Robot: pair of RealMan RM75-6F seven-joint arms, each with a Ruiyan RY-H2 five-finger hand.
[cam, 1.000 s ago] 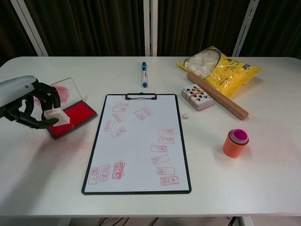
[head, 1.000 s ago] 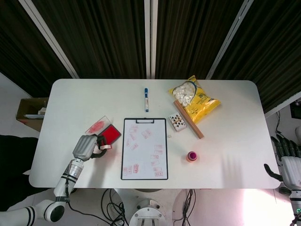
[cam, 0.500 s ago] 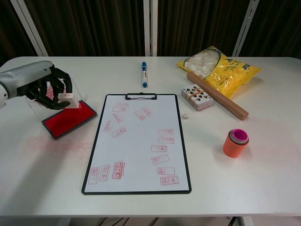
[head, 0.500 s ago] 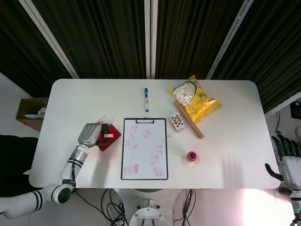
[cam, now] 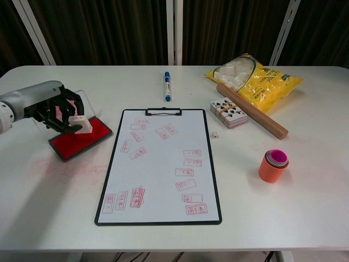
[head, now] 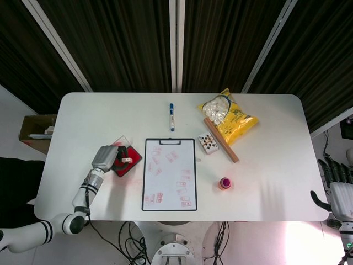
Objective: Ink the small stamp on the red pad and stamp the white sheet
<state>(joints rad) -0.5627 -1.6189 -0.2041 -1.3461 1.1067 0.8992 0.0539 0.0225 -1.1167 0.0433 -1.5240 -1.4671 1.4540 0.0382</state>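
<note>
My left hand [cam: 57, 112] [head: 110, 159] holds the small white stamp [cam: 80, 124] [head: 126, 160] down on the red ink pad [cam: 82, 138] [head: 128, 164], at the table's left. The pad's clear lid [cam: 82, 98] stands open behind the hand. The white sheet [cam: 161, 164] [head: 169, 174] lies on a black clipboard [cam: 158, 220] in the middle, covered with several red stamp marks. My right hand [head: 337, 190] hangs off the table's right edge, fingers apart, holding nothing.
A blue marker [cam: 167, 86] lies behind the clipboard. At the right are a card deck [cam: 228, 114], a tiny die [cam: 215, 135], a wooden rolling pin [cam: 252, 111], a yellow snack bag [cam: 253, 76] and stacked orange cups [cam: 274, 165]. Red smudges mark the table near the pad.
My left hand carried the stamp from the pad's front-left edge up over the pad, then lowered it onto the red surface. The right hand stayed put.
</note>
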